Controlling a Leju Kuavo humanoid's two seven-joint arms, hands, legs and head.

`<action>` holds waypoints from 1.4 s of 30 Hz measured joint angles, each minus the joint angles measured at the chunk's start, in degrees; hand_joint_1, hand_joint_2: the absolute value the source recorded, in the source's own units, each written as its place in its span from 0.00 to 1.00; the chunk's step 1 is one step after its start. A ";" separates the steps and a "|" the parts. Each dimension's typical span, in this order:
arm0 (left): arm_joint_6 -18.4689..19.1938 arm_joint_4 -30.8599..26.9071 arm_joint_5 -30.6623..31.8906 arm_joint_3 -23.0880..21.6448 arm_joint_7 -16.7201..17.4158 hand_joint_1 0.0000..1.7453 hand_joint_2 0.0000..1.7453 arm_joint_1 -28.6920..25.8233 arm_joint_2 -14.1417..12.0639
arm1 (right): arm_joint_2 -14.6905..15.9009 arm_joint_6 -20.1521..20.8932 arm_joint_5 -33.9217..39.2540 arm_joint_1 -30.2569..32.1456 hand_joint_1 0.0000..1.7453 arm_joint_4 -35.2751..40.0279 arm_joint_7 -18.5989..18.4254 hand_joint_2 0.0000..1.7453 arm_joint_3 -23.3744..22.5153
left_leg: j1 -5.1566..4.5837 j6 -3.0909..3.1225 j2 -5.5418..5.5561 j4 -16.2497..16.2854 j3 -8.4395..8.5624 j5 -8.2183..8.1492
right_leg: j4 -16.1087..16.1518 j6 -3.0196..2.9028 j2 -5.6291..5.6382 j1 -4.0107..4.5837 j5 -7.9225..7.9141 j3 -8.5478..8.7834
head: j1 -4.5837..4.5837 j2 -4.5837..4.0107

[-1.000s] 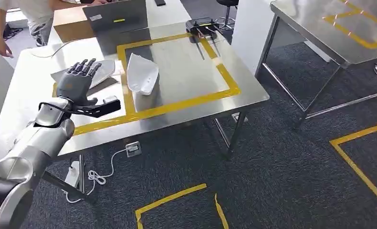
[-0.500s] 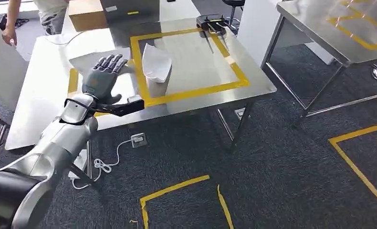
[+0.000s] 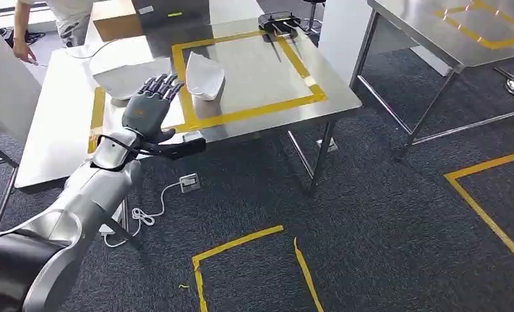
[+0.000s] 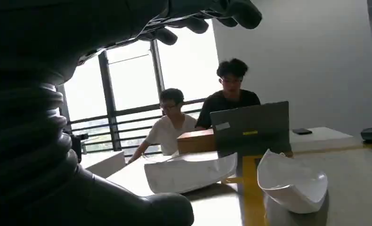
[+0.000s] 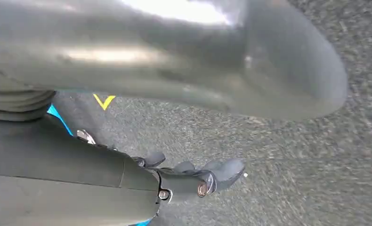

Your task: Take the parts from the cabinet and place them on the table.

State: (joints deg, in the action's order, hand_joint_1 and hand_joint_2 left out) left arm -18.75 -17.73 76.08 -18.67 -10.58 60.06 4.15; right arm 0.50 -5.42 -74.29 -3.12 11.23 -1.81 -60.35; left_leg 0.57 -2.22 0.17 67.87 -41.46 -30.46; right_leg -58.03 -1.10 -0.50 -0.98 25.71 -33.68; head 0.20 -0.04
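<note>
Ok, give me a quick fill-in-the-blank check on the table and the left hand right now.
The left hand is held above the table holding ____.
The number of white parts on the table is ____.
One white part lies inside the ____ tape outline.
The other white part lies ____ that outline.

Missing: nothing; two; yellow; outside

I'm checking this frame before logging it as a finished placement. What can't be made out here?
- Left part, head view: the left hand covers its near edge, so contact is unclear.
- People, left wrist view: backlit by the window; the laptop covers the hands of the one in black.
- Black device, head view: too small to identify.
</note>
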 joint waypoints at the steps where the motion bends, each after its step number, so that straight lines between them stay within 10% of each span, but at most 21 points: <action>1: 0.09 0.04 0.00 0.00 -0.15 0.00 1.00 -0.06 0.07 | -0.02 0.00 0.13 -0.04 0.00 0.00 0.00 0.00 0.00 | -0.02 -0.17 0.01 4.30 -1.03 -2.23 | -0.03 -0.07 -0.01 0.03 -0.61 -0.76 | -0.04 0.00; 4: 0.11 0.24 0.02 0.00 -0.33 0.00 1.00 -0.27 0.22 | -0.02 0.04 0.22 -0.03 0.00 0.00 -0.44 0.00 0.00 | -0.02 -0.10 0.00 6.92 0.84 -0.62 | -0.10 0.02 0.00 0.08 -2.36 -3.04 | -0.04 0.00; 6: 0.11 0.20 0.02 0.00 -0.39 0.00 1.00 -0.10 0.48 | -0.02 0.07 0.22 -0.04 0.00 0.00 -0.72 0.00 0.00 | -0.11 0.56 0.00 -1.58 7.40 2.50 | -0.23 0.32 0.01 0.15 -3.51 -4.41 | -0.04 0.00; 8: 0.11 -0.26 0.02 0.00 -0.46 0.00 1.00 0.13 0.85 | -0.09 0.07 0.11 0.00 0.00 0.00 -0.81 0.00 0.00 | -0.67 1.32 -0.06 -10.01 12.88 -0.22 | -0.47 1.06 -0.03 0.30 -4.39 -5.00 | 0.00 0.00; 12: 0.15 -0.22 -0.15 0.00 -0.55 0.00 1.00 0.18 1.01 | -0.13 0.02 0.15 0.17 0.00 0.00 -0.83 0.00 0.00 | -0.63 2.78 -0.16 -10.52 11.41 1.89 | 0.47 2.67 0.10 -0.11 -6.35 -5.03 | -0.35 0.00; 16: 0.15 -0.15 -0.50 0.07 -0.37 0.00 1.00 0.15 1.03 | 0.02 -0.15 0.46 0.15 0.00 0.00 -0.74 0.00 -0.15 | -0.42 3.51 -0.30 -10.55 8.70 4.77 | -12.04 3.69 0.30 -0.27 5.06 -9.34 | -0.02 0.00; 18: 0.26 0.04 -0.50 0.09 -0.28 0.00 1.00 -0.08 0.87 | -0.04 -0.13 0.44 0.10 0.00 0.00 -0.61 0.00 -0.28 | -0.41 3.35 -0.31 -10.25 6.86 5.99 | -17.65 3.94 0.31 -0.30 6.04 -9.85 | 0.00 0.00; 21: 0.37 0.20 -0.55 0.15 -0.31 0.00 1.00 0.01 0.06 | -0.04 -0.13 0.26 0.05 0.00 0.00 -0.20 0.00 -0.37 | -0.18 2.66 -0.31 -9.32 4.27 7.38 | -8.99 4.06 0.30 -0.62 1.42 -2.21 | 0.00 0.00; 22: 0.42 0.15 -0.61 0.17 -0.39 0.00 1.00 0.27 -0.26 | -0.04 -0.13 0.13 -0.04 0.00 0.00 0.02 0.00 -0.39 | -0.14 2.22 -0.33 -8.72 3.64 7.72 | -3.66 4.18 0.34 -0.72 2.83 1.24 | 0.00 0.00; 27: 0.63 0.00 -1.05 0.28 -1.07 0.00 1.00 0.76 -1.77 | -0.28 -0.20 -0.13 0.16 0.00 0.00 0.11 0.00 -0.42 | -0.34 0.28 -0.28 -9.26 2.95 9.72 | -1.68 0.95 0.80 -0.17 2.69 1.18 | 0.02 0.00; 31: 1.16 0.20 -1.57 0.39 -1.44 0.00 1.00 0.96 -2.82 | -0.37 -0.63 -0.37 0.01 0.00 0.00 -0.37 0.00 -0.42 | -0.15 -0.45 -0.21 2.62 -1.19 -1.16 | -1.55 -0.48 0.46 -0.03 0.16 -1.50 | -0.09 0.00; 33: 1.29 0.37 -1.79 0.53 -1.51 0.00 1.00 0.83 -3.08 | -0.42 -0.63 -0.57 0.05 0.00 0.00 -0.77 0.00 -0.42 | -0.18 -0.40 -0.20 9.00 -2.11 -3.15 | -1.58 -0.61 0.45 0.23 -1.05 -3.08 | -0.11 0.00; 34: 1.33 0.44 -1.81 0.63 -1.60 0.00 0.00 0.82 -3.24 | -0.42 -0.63 -0.57 0.05 0.00 0.00 -0.77 0.00 -0.42 | -0.25 -0.08 -0.20 8.86 -0.87 -1.84 | -1.59 -0.63 0.46 0.43 -1.74 -3.99 | -0.11 0.00; 36: 1.33 0.37 -1.83 0.76 -1.68 0.00 0.00 0.93 -3.28 | -0.44 -0.63 -0.57 0.04 0.00 0.00 -0.77 0.00 -0.42 | -0.70 1.14 -0.18 2.08 4.89 1.55 | -1.59 -0.64 0.46 0.87 -2.80 -5.41 | -0.11 0.00; 37: 1.42 0.31 -1.86 0.81 -1.90 0.00 0.00 1.09 -3.30 | -0.44 -0.63 -0.55 0.00 0.00 0.00 -0.76 1.00 -0.42 | -1.14 2.03 -0.18 -2.70 8.71 1.79 | -1.63 -0.63 0.43 0.93 -3.30 -5.73 | -0.11 0.00; 38: 1.73 0.02 -1.86 0.87 -2.23 0.00 0.00 1.19 -3.34 | -0.92 -0.61 -0.50 0.00 0.00 -0.02 -0.72 1.00 -0.44 | -1.61 3.24 -0.41 -7.47 11.96 -1.04 | -1.70 -0.38 0.34 0.95 -3.66 -5.98 | -0.04 0.00; 39: 1.77 -0.18 -1.86 0.90 -2.32 0.00 0.00 1.23 -3.34 | -0.74 -0.61 -0.55 0.02 0.00 0.00 -0.68 1.00 -0.48 | -1.62 2.39 -0.84 -8.68 13.03 -0.85 | -1.64 -0.07 0.33 0.86 -3.98 -5.84 | -0.02 0.00; 40: 1.97 -0.13 -1.92 1.09 -2.32 0.00 1.00 1.39 -3.49 | -0.76 -0.61 -0.61 -0.02 0.00 0.00 -0.68 1.00 -0.48 | -1.80 2.48 -0.62 -9.42 12.40 -0.82 | -1.54 0.40 0.21 0.63 -4.33 -5.67 | -0.13 0.00; 42: 2.10 -0.13 -2.14 1.27 -2.38 0.00 1.00 1.48 -3.89 | -0.92 -0.53 -0.63 -0.05 0.00 -0.02 -0.76 1.00 -0.48 | -2.04 3.47 -0.75 -9.88 12.28 -0.02 | -0.69 1.31 0.17 0.49 -5.31 -5.54 | -0.35 0.00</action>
State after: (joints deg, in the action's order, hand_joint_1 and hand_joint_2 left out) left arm -16.65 -17.86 73.94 -17.40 -12.96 61.54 0.26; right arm -0.41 -5.95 -74.93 -3.17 11.21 -2.58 -60.83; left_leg -1.47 1.25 -0.58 57.99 -29.18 -30.49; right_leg -58.71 0.22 -0.33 -0.49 20.40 -39.21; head -0.15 -0.04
